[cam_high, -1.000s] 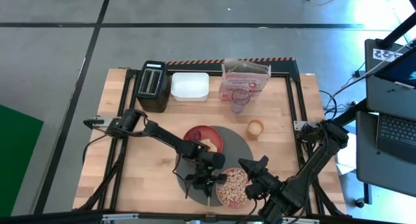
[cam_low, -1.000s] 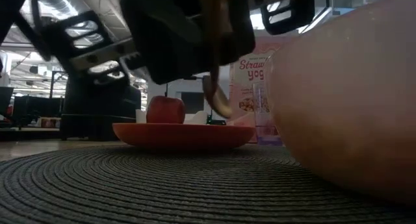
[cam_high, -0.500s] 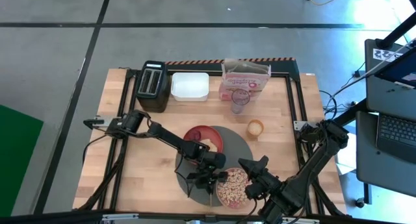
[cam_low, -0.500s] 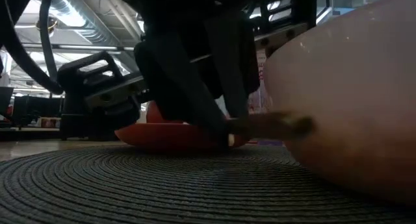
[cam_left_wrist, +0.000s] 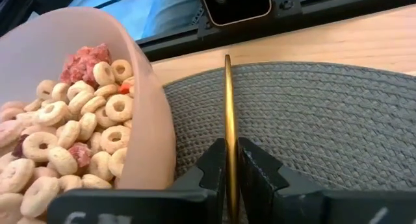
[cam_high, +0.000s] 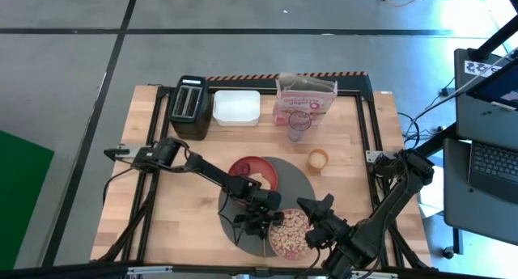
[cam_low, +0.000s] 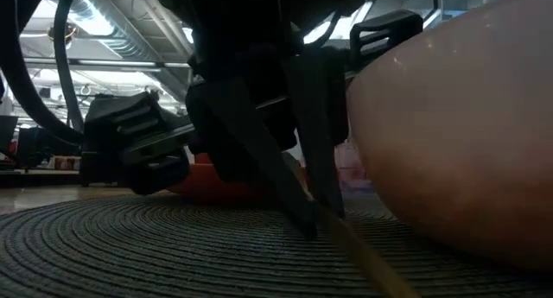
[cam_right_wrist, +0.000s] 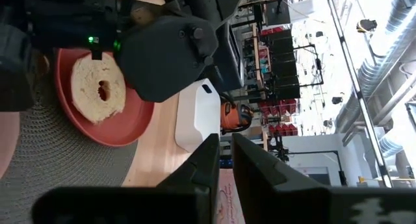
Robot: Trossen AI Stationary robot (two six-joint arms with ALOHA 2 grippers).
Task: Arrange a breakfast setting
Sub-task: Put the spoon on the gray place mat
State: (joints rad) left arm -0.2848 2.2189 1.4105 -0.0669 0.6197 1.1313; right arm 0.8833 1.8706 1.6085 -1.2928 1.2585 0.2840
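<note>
The left hand [cam_high: 257, 223] is closed on the thin gold spoon [cam_left_wrist: 228, 130], its fingers [cam_left_wrist: 260, 175] pressing the handle from both sides. The spoon lies flat on the round dark-grey mat [cam_left_wrist: 325, 120]. Its long axis runs straight forward from the hand, toward the near edge of the desk [cam_left_wrist: 338, 39]. The pink see-through bowl [cam_left_wrist: 140, 113], full of cereal rings, stands just beside the spoon. The right hand [cam_high: 312, 224] waits on the other side of the bowl, fingers nearly together and empty.

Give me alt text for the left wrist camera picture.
The left gripper is shut on a thin gold spoon lying along a grey woven mat, right beside a pink bowl full of ring cereal.
</note>
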